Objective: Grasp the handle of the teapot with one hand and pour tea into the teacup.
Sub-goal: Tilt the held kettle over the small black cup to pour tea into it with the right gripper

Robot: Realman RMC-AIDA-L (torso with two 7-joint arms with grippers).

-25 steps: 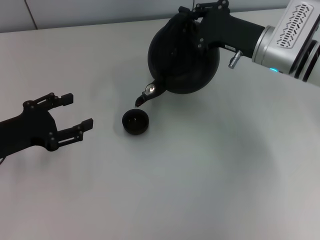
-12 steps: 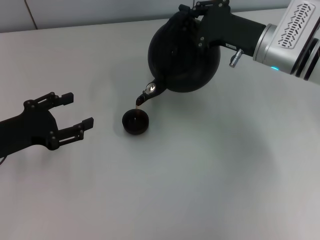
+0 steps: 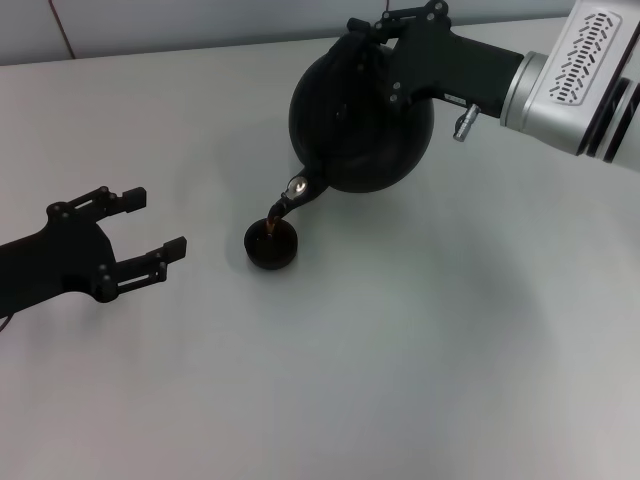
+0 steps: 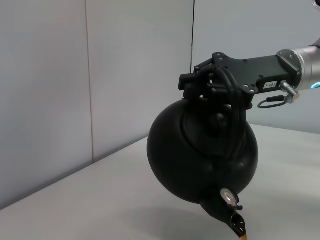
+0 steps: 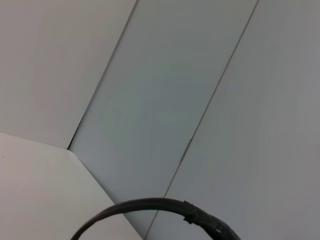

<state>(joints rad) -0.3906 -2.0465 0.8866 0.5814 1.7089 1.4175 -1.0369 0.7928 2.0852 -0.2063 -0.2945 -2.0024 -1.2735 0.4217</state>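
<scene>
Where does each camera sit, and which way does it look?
Head view: high on the robot, looking down at the table; shows both arms, the open left hand idle, the right hand tilting the teapot over the teacup.
Left wrist view: low on the left arm, facing sideways at the teapot, the right hand on its handle; no own fingers.
Right wrist view: faces the wall; only the teapot's handle shows.
Head and left wrist views share the teapot.
</scene>
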